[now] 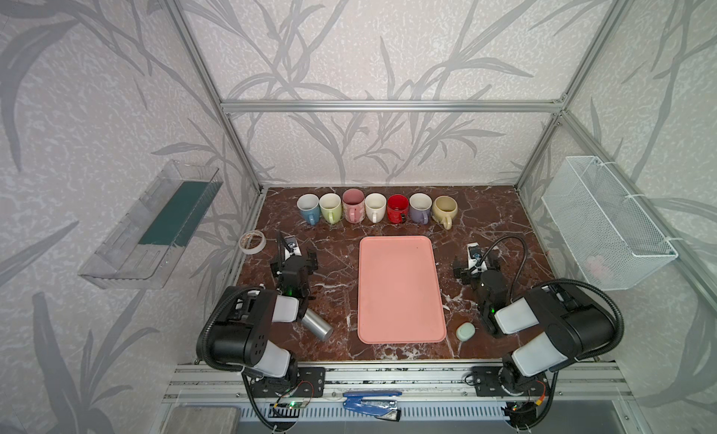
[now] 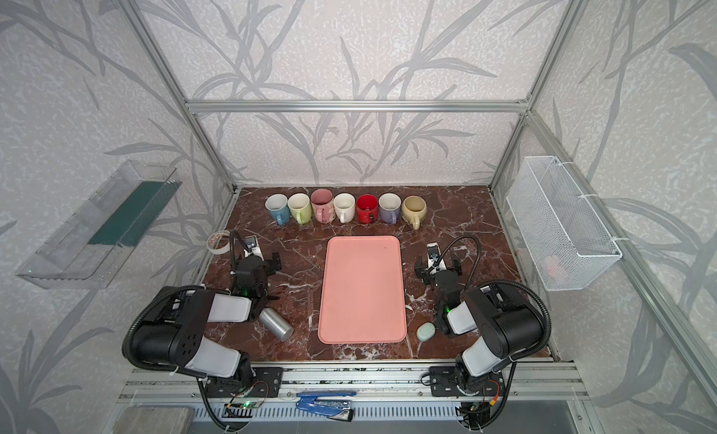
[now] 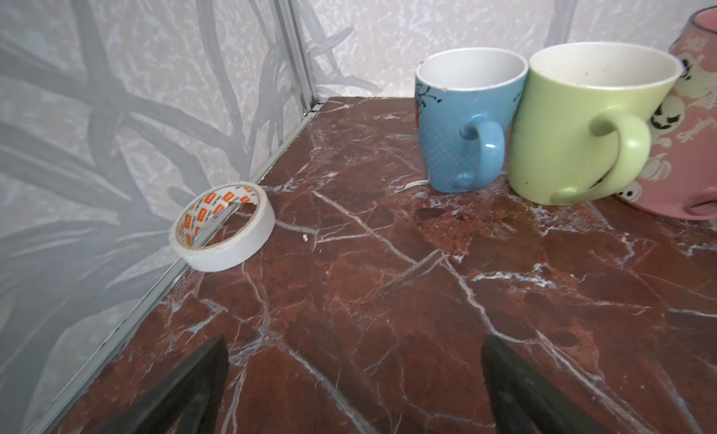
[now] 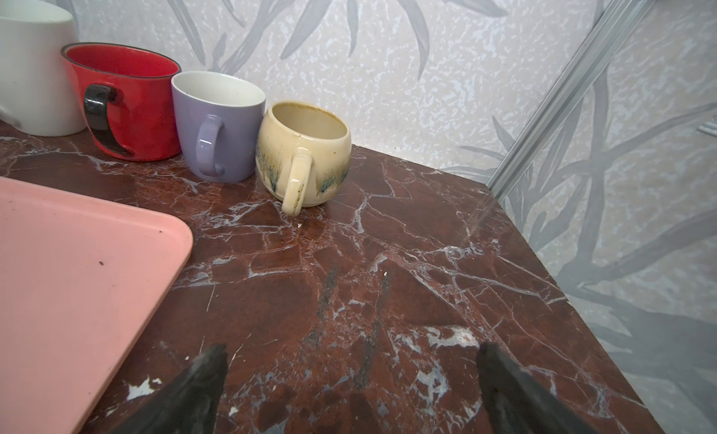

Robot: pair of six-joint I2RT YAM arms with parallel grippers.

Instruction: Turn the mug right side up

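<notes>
**Red-brown marble counter point(image 1: 337, 265), seven ceramic mugs point(image 1: 374, 207) upright**

In both top views they line the back edge, mouths up, behind a flat pink plastic tray point(image 1: 399, 292). Left wrist view: left pincer point(image 3: 355, 350) spread over the counter, near a white tape roll point(image 3: 223, 226). Right wrist view: right pincer point(image 4: 351, 352) spread, cream glazed mug point(image 4: 302, 152) ahead.

Pink tray point(image 1: 401, 292) center frame on the marbled tabletop point(image 1: 337, 257). Tape roll point(image 1: 251, 251) at the tabletop's left edge, silver cylinder point(image 1: 317, 324) lying lower left of the tray, pale green oval case point(image 1: 465, 331) near its lower right corner. White wire basket point(image 1: 605, 226) on the right wall, clear plastic bin point(image 1: 128, 253) on the left wall.
</notes>
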